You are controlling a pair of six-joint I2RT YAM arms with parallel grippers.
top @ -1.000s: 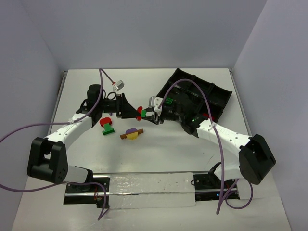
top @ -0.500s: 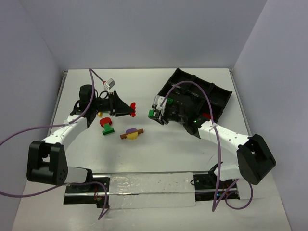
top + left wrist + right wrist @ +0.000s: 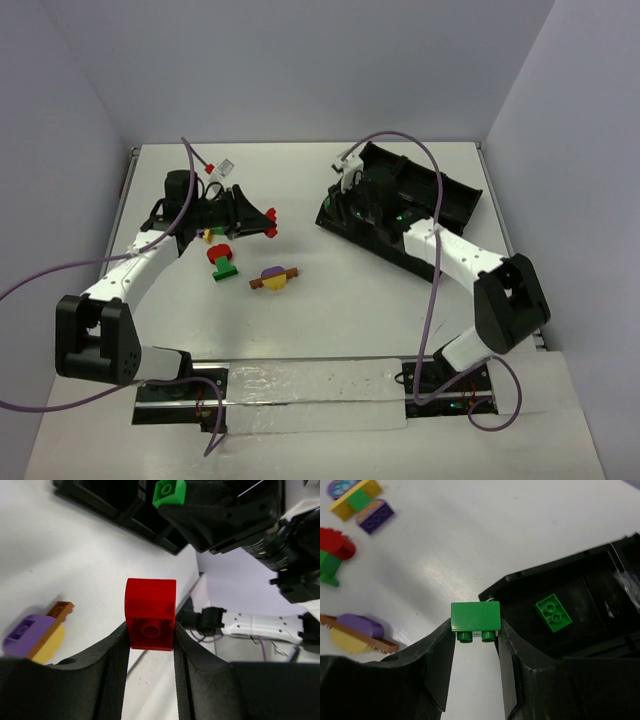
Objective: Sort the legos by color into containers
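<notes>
Swung farther back from the scene's middle since a second ago, my right gripper [image 3: 476, 632] clamps a green rectangular plastic brick [image 3: 475, 616] right at the left corner wall of the black plastic divided tray [image 3: 555, 565] (my left gripper [image 3: 150, 632] pinches a red square plastic brick [image 3: 150, 611], well left), so releasing here could bounce it off the rim, outside.

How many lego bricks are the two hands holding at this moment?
2. A red brick is pinched in the left hand; a green brick is pinched in the right hand, at a corner of the tray. No third held brick shows.
</notes>
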